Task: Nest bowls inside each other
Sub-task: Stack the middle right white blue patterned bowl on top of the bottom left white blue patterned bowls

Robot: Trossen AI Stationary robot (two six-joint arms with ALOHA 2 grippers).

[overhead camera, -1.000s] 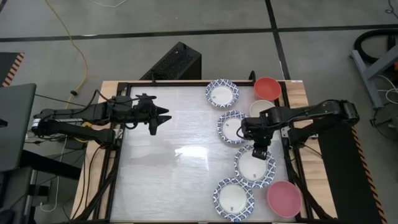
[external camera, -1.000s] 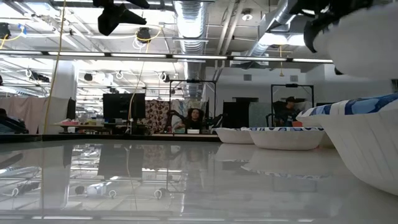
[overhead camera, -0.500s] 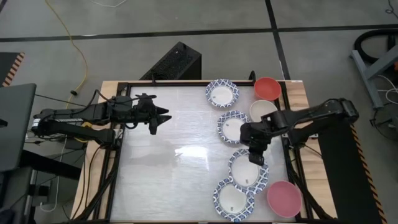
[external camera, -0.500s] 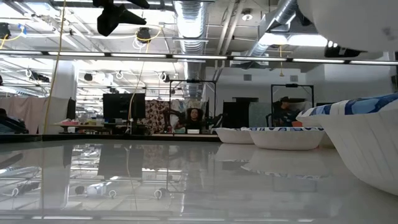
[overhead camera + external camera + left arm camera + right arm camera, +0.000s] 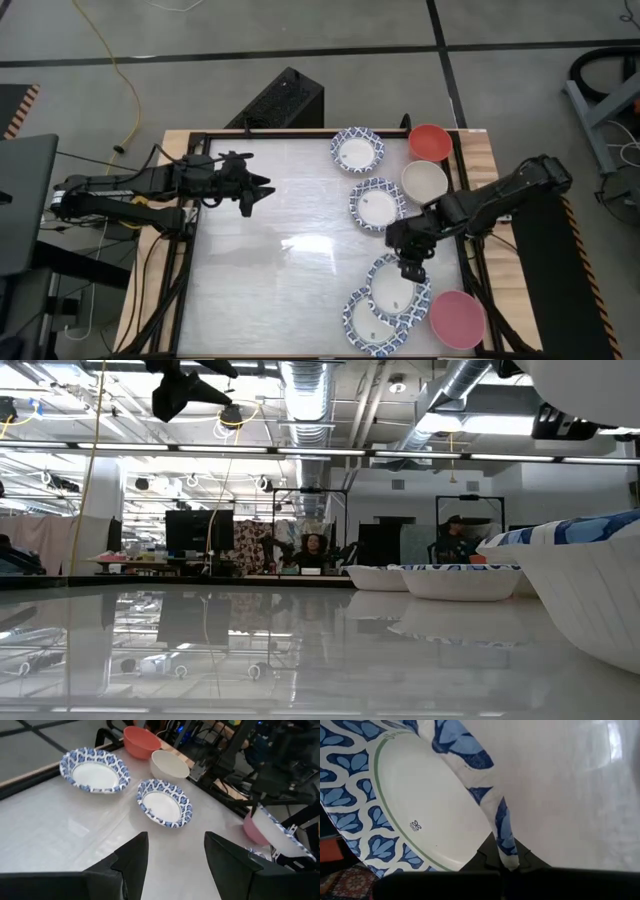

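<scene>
The held bowl [image 5: 398, 287] is white paper with a blue leaf-patterned rim and a thin green ring inside; a small dark mark is printed on its base, and tiny lettering on the ring is unreadable. The right gripper [image 5: 410, 268] pinches its rim, holding it overlapping the blue-rimmed bowl [image 5: 366, 322] beside the pink bowl [image 5: 457, 319]. Well apart, the left gripper [image 5: 250, 191] hangs with fingers wide.

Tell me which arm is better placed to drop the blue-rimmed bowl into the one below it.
The right. Its pincer is shut on the rim of the carried bowl, which partly overlaps the other blue-rimmed bowl at the near edge. The left pincer hangs open across the table, holding nothing.
</scene>
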